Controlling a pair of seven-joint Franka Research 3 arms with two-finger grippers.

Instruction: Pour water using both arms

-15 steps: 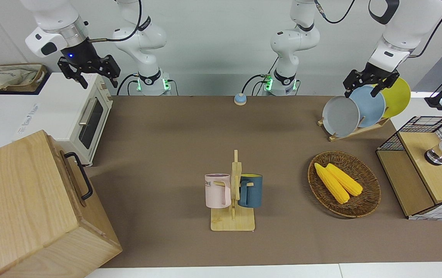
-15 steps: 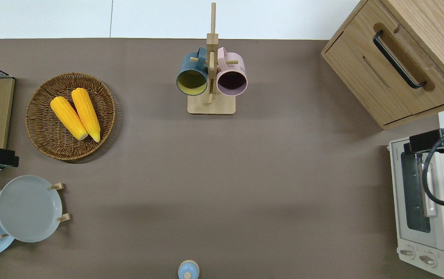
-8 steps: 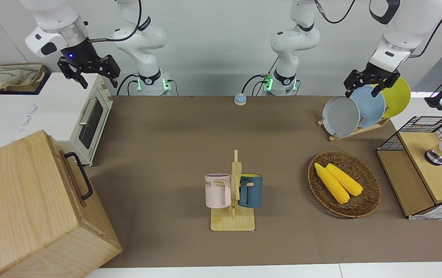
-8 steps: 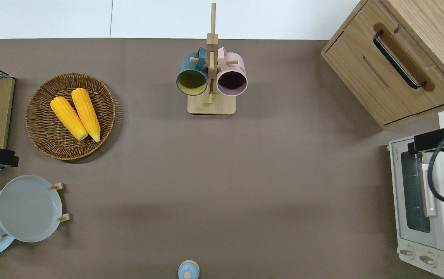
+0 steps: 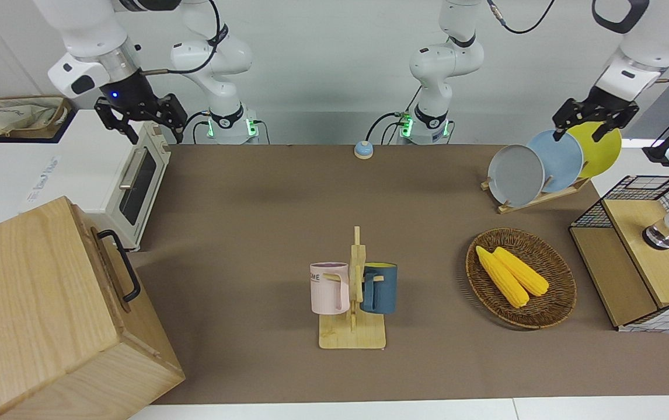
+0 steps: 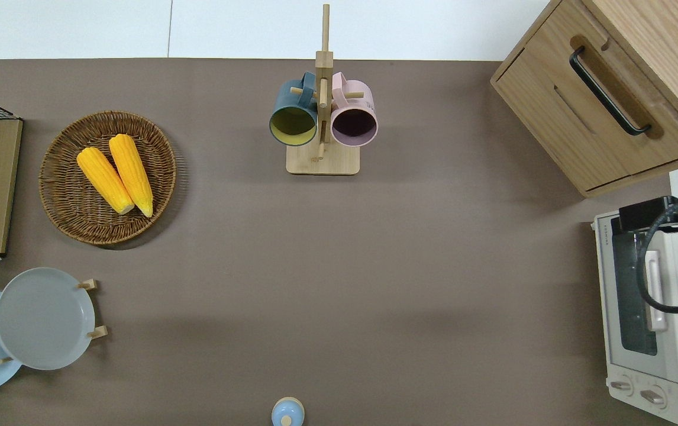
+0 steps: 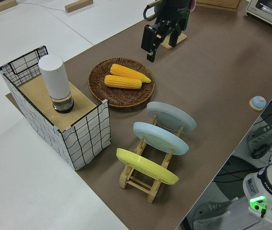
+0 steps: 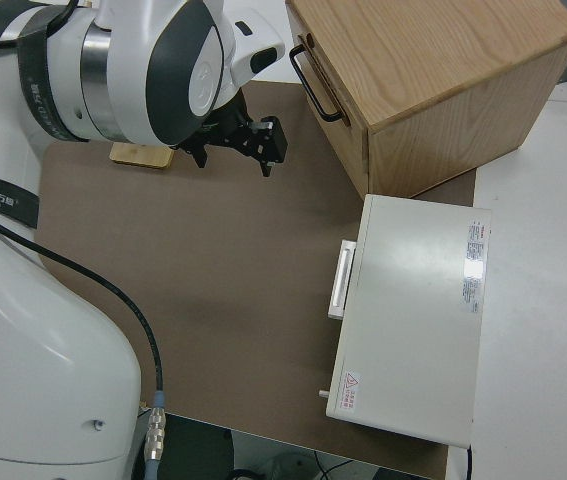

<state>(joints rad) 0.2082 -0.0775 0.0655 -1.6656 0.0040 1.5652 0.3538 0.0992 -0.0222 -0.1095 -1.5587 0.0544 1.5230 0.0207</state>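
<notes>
White arms hang raised, left gripper [image 5: 585, 119] and right gripper [image 5: 140, 119] spread, pointing down.

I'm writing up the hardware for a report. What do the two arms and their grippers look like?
Both are glossy white jointed arms with rounded links, black cables looping along them and silver wrist rings. The right gripper and left gripper are black with two fingers; a small blue light shows above the right one. Green lights glow at both bases.
</notes>
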